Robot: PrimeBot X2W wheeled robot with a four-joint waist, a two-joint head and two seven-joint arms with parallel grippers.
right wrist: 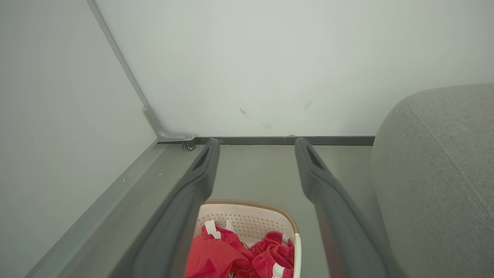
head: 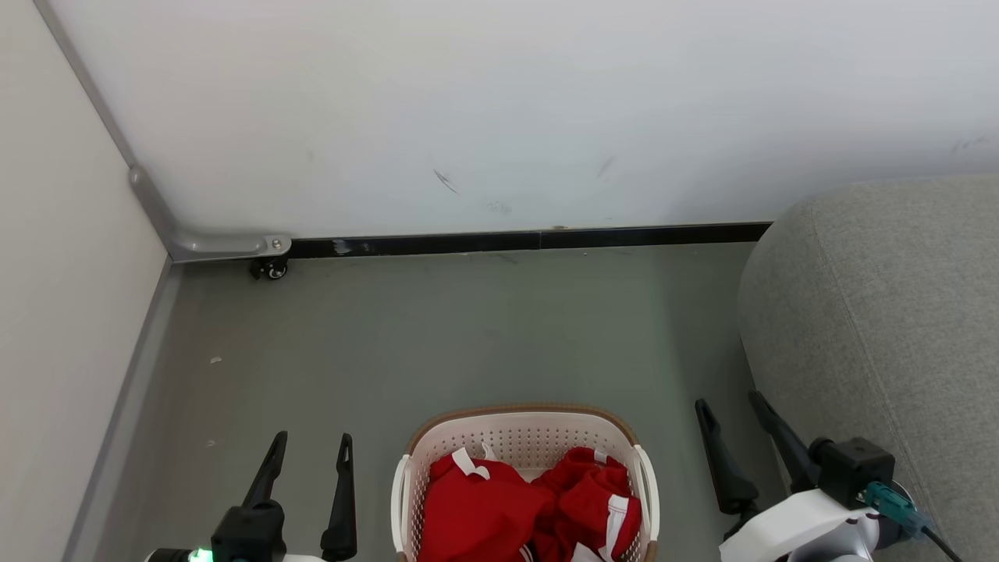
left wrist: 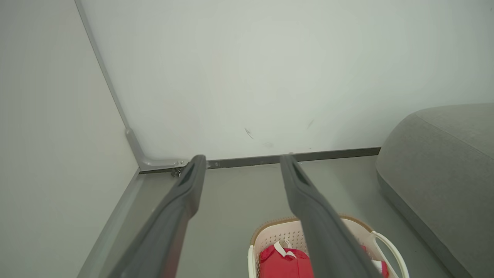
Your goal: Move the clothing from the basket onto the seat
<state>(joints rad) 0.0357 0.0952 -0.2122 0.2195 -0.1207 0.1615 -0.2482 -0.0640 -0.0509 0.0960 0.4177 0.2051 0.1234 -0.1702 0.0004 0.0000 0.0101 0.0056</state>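
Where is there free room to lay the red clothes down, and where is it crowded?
The grey seat, right of the basket, is bare. The floor between basket and dark skirting is free too. Crowded: inside the basket, filled with red clothing, and beside it, where the left pincer and right pincer stand open.

I can read no lettering, number, label or brand anywhere before me (the clothing (head: 484,515) lies crumpled in the basket (head: 519,441) and shows me only plain red cloth with white trim). The dark scuffs (head: 446,181) on the white wall are mere marks, not writing.
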